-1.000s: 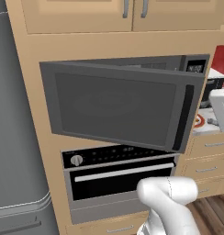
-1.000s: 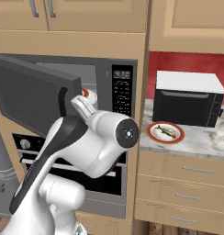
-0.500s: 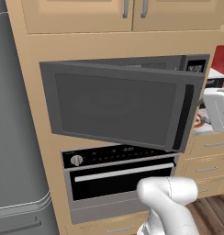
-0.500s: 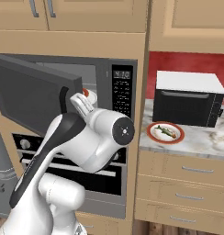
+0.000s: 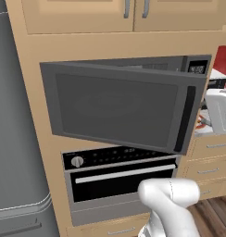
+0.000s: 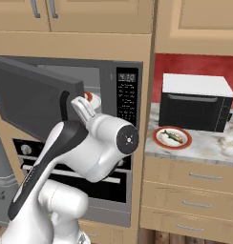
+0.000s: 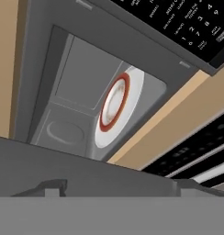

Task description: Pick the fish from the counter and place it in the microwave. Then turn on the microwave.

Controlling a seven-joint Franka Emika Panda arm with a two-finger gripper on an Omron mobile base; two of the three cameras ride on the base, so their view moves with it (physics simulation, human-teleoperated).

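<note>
Little has changed over the last second: the arm has shifted only slightly at the wrist, and your tool still hangs at the mouth of the microwave, just past the edge of its open door. In the hand view the two dark fingertips stand well apart with nothing between them, so the tool is spread and empty. It looks straight into the cavity, where a red-rimmed plate lies on the floor with nothing on it that you can make out. For the task this means the carrying has not begun. The door is only partly open, and the tool is at its edge to push it wider. The fish has not moved either. It lies flat on a second red-rimmed plate on the worktop, to the right of the microwave and just in front of a black box-shaped appliance with a white top. It is a thin, olive-green sliver with a browner patch, much smaller than its plate, lying roughly crosswise to you. My judgement: you will have to swing right and come down on it narrowly, because something so slim and low offers little to pinch.
</note>
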